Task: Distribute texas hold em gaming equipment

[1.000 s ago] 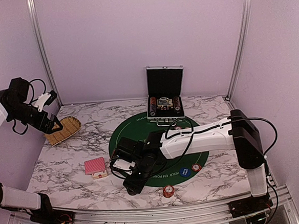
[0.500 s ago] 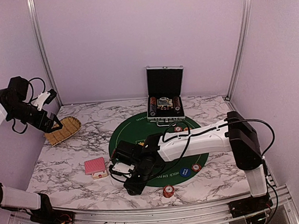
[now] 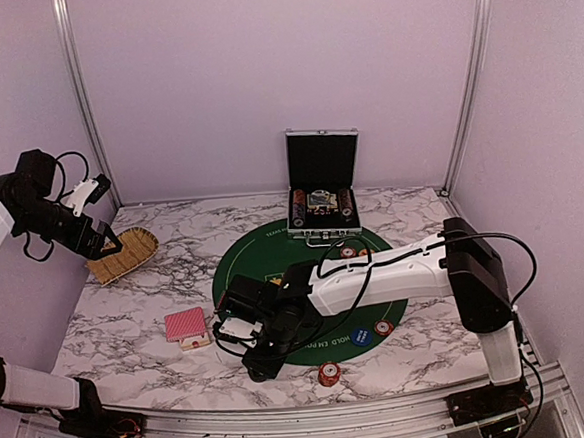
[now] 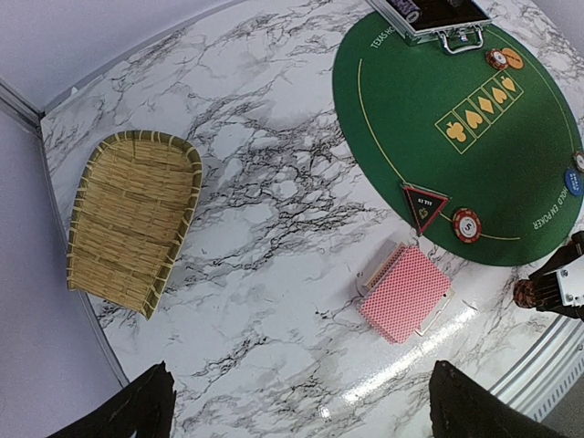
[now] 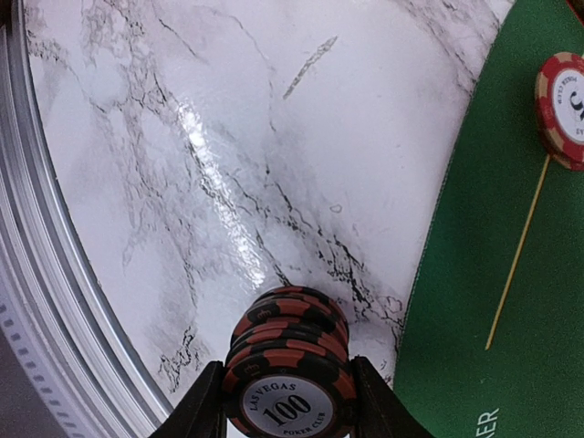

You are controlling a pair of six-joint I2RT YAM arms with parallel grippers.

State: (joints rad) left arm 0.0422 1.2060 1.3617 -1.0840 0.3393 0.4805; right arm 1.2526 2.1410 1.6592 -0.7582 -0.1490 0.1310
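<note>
Right gripper (image 5: 287, 401), low over the near edge of the marble table (image 5: 182, 137) just off the green mat (image 5: 474, 274), is closing on a stack of dark-and-red chips (image 5: 290, 351). Its fingers seem to be touching both sides, though contact is hard to confirm.

Distribution is standing partly done. Red-backed cards (image 4: 406, 294) are lying beside the mat, and a triangular token (image 4: 424, 205), single chips (image 4: 466, 224) and a blue disc (image 3: 360, 337) are sitting round its rim. Farther back, the open case (image 3: 322, 209) is still holding rows of chips. Left gripper (image 4: 301, 411) is hovering wide open and empty near the basket (image 4: 132, 219).

Against a second ago, the right jaws are standing narrower and that arm is reaching slightly further left.
</note>
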